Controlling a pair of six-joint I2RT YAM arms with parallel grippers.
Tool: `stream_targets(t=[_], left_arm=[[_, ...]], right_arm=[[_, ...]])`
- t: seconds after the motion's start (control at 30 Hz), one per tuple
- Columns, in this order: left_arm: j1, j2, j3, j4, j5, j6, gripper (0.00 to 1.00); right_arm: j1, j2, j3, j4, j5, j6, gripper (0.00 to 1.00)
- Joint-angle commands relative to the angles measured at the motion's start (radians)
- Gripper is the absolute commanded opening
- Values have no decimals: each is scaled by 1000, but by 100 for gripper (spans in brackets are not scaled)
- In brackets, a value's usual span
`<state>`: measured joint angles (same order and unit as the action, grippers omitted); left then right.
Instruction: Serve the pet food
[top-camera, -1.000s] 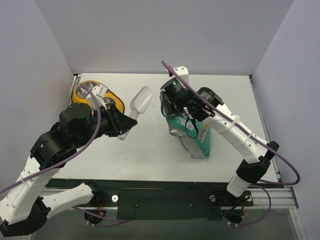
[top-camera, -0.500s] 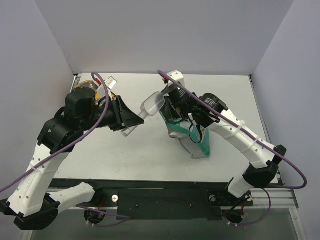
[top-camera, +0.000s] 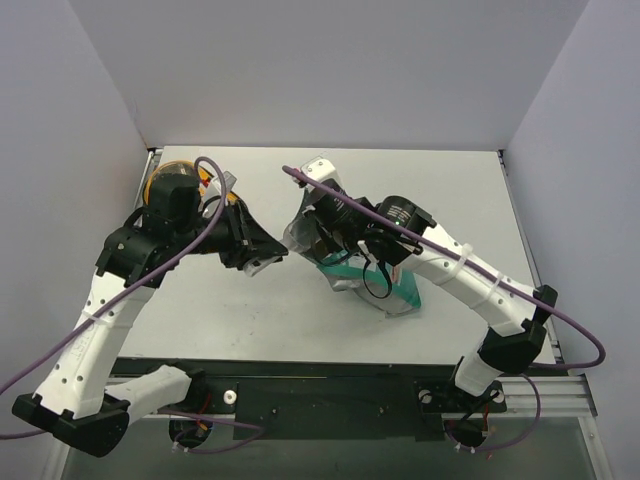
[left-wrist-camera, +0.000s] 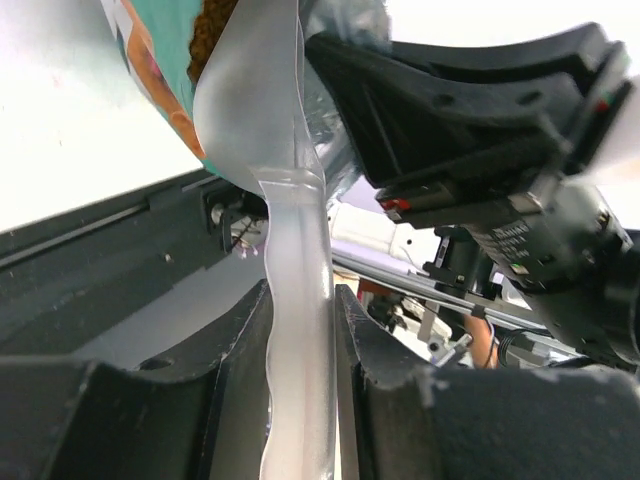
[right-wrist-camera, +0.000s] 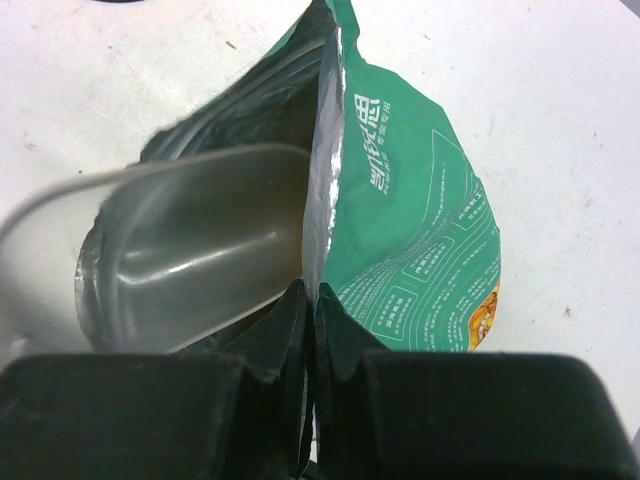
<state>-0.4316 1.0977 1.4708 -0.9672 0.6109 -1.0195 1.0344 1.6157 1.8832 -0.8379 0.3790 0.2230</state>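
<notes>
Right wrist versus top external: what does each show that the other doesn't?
Only right wrist: the right pincer pinching the lip of the teal foil pouch, with the clear plastic scoop bowl-first at its open mouth. Only top external: the yellow feeder, mostly hidden at far left, and the left pincer gripping the scoop. Both: pouch and scoop.

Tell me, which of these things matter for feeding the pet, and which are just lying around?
In use: clear scoop, held by left gripper; teal pouch, its edge pinched by right gripper; pet food inside, not clearly visible; yellow feeder.
Lying about: only the arms' purple cables.
</notes>
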Motion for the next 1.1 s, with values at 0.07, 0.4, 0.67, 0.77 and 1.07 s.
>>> stream_targets(t=[0.07, 0.4, 0.67, 0.77, 1.07], left_arm=[[25, -15, -81, -27, 92, -54, 0], [68, -41, -239, 12, 86, -351, 0], [45, 92, -241, 98, -3, -358, 0], [8, 149, -257, 126, 0, -312, 0], [-107, 238, -313, 370, -43, -176, 0]], right_arm=[[35, -34, 4, 2, 35, -54, 0], [53, -34, -38, 26, 46, -86, 0], [49, -57, -107, 66, 55, -77, 0], [43, -69, -134, 75, 46, -71, 0], [6, -114, -191, 85, 44, -44, 0]])
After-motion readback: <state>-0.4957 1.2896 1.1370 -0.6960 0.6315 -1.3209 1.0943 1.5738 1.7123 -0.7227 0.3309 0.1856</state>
